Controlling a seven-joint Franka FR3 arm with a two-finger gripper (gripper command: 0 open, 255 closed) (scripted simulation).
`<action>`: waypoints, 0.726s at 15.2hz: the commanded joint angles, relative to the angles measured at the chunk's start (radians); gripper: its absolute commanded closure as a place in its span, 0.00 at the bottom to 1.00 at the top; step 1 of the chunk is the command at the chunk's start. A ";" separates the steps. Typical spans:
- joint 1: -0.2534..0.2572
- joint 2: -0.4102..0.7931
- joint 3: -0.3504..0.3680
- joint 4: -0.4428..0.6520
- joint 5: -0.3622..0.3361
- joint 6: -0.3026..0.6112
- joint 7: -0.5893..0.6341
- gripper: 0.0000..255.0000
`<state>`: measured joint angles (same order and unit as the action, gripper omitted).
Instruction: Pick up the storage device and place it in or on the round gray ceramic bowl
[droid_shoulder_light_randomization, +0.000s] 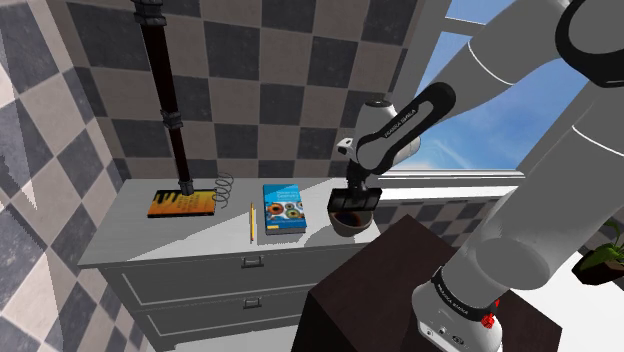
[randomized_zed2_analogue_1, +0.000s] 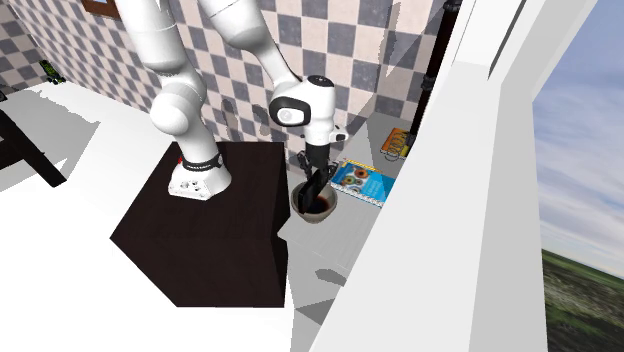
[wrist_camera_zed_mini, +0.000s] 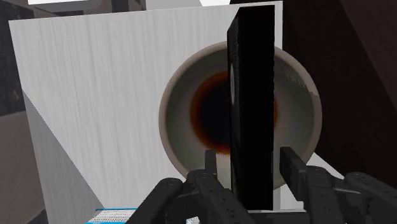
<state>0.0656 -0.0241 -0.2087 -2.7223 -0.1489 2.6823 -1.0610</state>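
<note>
The storage device (wrist_camera_zed_mini: 254, 95) is a flat black slab standing on edge between my fingers, right over the round grey bowl (wrist_camera_zed_mini: 167, 114) with its dark brown centre. My gripper (wrist_camera_zed_mini: 249, 167) is open: a thin gap shows on each side between the fingers and the slab. In the shoulder view the gripper (droid_shoulder_light_randomization: 352, 210) points down just above the bowl (droid_shoulder_light_randomization: 349, 228), which sits at the dresser top's end nearest the stand. In the second exterior view the gripper (randomized_zed2_analogue_1: 316, 190) reaches into the bowl (randomized_zed2_analogue_1: 312, 211).
On the white dresser (droid_shoulder_light_randomization: 150, 245) lie a blue book (droid_shoulder_light_randomization: 284, 208), a pencil (droid_shoulder_light_randomization: 251, 222), an orange book (droid_shoulder_light_randomization: 182, 203) and a wire coil (droid_shoulder_light_randomization: 223, 186). A black pipe (droid_shoulder_light_randomization: 165, 90) rises by the wall. The dark stand (droid_shoulder_light_randomization: 400, 290) is beside the bowl.
</note>
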 joint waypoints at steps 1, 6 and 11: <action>-0.001 0.001 -0.001 0.000 0.000 0.000 0.000 0.00; 0.000 -0.039 0.000 0.002 -0.006 -0.043 0.004 0.00; 0.001 -0.145 0.007 0.017 -0.014 -0.164 0.011 0.00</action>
<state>0.0652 -0.1623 -0.2029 -2.7086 -0.1630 2.5301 -1.0512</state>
